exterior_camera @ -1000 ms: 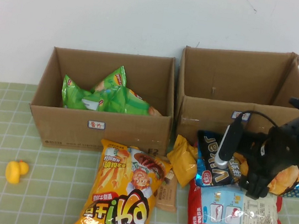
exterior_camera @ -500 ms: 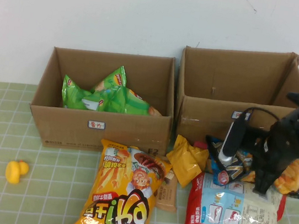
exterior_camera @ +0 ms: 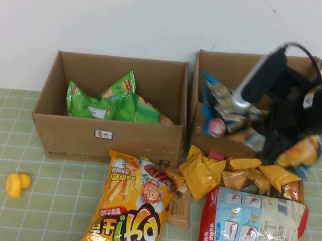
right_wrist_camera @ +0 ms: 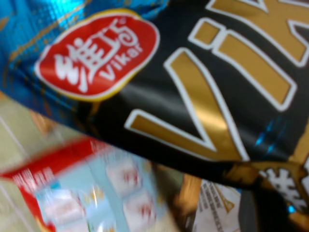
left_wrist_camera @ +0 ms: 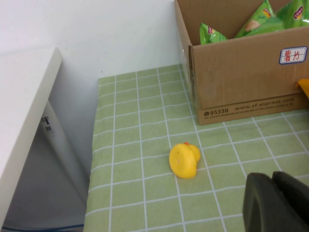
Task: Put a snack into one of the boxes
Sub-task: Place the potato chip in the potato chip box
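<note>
Two brown cardboard boxes stand at the back of the table. The left box (exterior_camera: 107,140) holds several green snack bags (exterior_camera: 115,102) and also shows in the left wrist view (left_wrist_camera: 241,82). The wider right box (exterior_camera: 258,71) stands behind my right arm. My right gripper (exterior_camera: 254,136) is shut on a blue and black Vikar snack bag (exterior_camera: 220,108) and holds it in the air in front of the right box's front wall. That bag fills the right wrist view (right_wrist_camera: 193,82). My left gripper (left_wrist_camera: 277,203) is shut and empty, high over the tablecloth near a yellow duck.
A yellow rubber duck (exterior_camera: 17,184) lies at the front left. A big orange chip bag (exterior_camera: 133,209), a red, white and blue bag (exterior_camera: 253,229), yellow packs (exterior_camera: 202,171) and orange packs (exterior_camera: 261,173) lie in front of the boxes. A white cabinet (left_wrist_camera: 24,121) stands beside the table.
My right gripper has lifted the Vikar bag off the snack pile, up and back toward the right box. The orange packs that lay under it now show.
</note>
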You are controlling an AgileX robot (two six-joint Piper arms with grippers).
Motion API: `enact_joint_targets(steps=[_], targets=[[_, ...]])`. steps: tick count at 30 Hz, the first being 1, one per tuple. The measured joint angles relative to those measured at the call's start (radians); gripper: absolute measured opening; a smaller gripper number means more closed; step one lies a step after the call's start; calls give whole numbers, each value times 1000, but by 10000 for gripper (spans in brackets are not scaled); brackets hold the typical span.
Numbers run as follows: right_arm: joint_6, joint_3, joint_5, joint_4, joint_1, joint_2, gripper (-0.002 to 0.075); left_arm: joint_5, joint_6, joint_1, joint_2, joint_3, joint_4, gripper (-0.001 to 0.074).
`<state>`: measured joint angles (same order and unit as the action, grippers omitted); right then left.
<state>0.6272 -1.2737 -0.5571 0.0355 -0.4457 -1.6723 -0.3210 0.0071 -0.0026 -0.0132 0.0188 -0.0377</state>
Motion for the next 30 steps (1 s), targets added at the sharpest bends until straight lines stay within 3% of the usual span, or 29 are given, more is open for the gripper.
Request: enact_joint_targets(steps=[9,21,30], targets=[[33,-187,70,-21,-141,-50,50,0,0,0,0,0,0,-2],[33,-576,169,-213,-155,-405,50,0,0,0,0,0,0,-2],[30,-643,372,-366,-173,-546,50,0,0,0,0,0,0,-2]])
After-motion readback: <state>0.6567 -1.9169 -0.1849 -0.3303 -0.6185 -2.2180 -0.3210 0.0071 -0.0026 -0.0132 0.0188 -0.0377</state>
